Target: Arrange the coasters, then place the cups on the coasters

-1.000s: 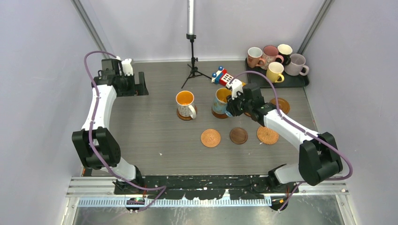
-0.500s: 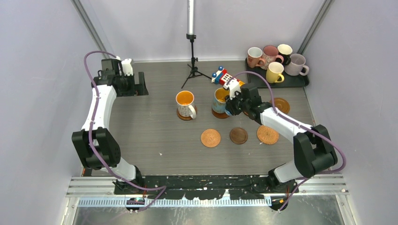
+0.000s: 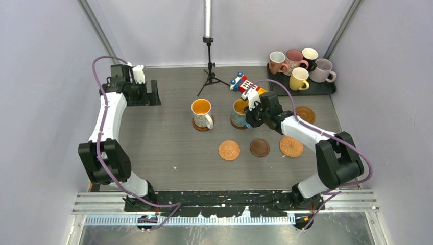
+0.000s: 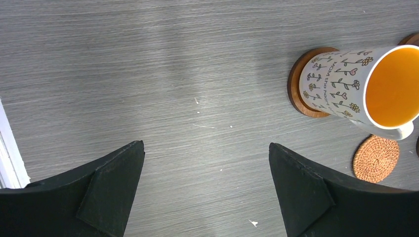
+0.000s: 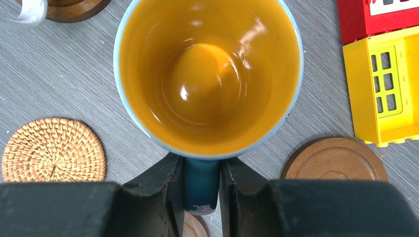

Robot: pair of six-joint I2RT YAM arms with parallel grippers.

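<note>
Right gripper [image 5: 201, 170]: closed down narrow on the handle [image 5: 201, 186] of the blue mug, with one finger on each side of it.
Blue mug [image 3: 239, 108]: in the middle of the surface, just right of the white patterned mug. Its inside is orange and its mouth faces up. Under its base is a brown coaster.
Left gripper [image 4: 206, 144]: jaws fully apart with nothing between them, at the far left of the surface, well apart from all mugs.
White patterned mug [image 3: 201, 111]: upright on a brown wooden coaster [image 4: 299, 94]; its inside is also orange.
Row of free coasters: a woven coaster [image 3: 229, 150], a dark coaster [image 3: 259, 147] and a second woven coaster [image 3: 291, 147] lie side by side on the near side of the two mugs, not touching.
Ringed brown coaster [image 3: 306, 113]: lies bare near the tray, right of the right arm.
Smooth brown coaster [image 5: 335, 160]: shows in the right wrist view, just beside the blue mug and the toy block [image 5: 380, 94].
Black tray [image 3: 312, 90]: in the far right corner. It carries a pink mug [image 3: 277, 61], a second pink mug [image 3: 295, 59], a black mug [image 3: 309, 55], a lavender-grey mug [image 3: 322, 70] and a yellow mug [image 3: 299, 78], close together.
</note>
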